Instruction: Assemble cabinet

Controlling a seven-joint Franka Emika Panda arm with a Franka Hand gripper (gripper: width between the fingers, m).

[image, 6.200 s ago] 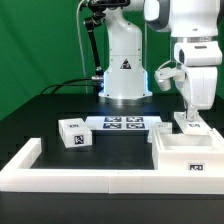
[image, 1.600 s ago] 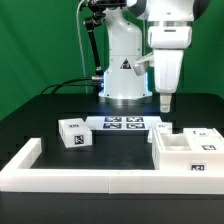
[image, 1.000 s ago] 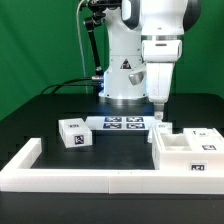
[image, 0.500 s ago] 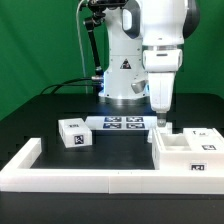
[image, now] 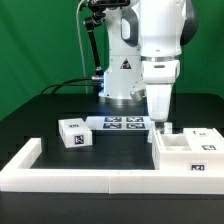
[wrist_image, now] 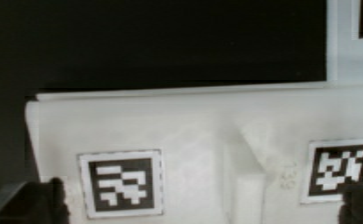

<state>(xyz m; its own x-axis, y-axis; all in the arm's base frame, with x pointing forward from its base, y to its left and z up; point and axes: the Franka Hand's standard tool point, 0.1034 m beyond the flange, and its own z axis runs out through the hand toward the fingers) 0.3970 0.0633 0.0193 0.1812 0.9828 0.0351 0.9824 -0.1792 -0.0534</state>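
Observation:
The cabinet's large white box body (image: 186, 155) stands at the exterior view's right, with a small white panel (image: 204, 133) on top of it. A small tagged white part (image: 163, 131) lies at the box's far left corner. My gripper (image: 157, 121) hangs just above that part, open. In the wrist view this white part (wrist_image: 213, 140) fills the lower part of the frame with two tags on it. The dark fingertips (wrist_image: 45, 200) stand wide apart at either side of it, and the gripper (wrist_image: 199, 205) holds nothing. A white tagged block (image: 72, 132) sits at the left.
The marker board (image: 122, 124) lies in the middle of the black table, in front of the robot base (image: 125, 75). A long low white rim bar (image: 85, 177) runs along the front, with a raised end at the left.
The arm has swung from the exterior view's right toward the left and come down. The gripper now hangs low over the small white part beside the box body.

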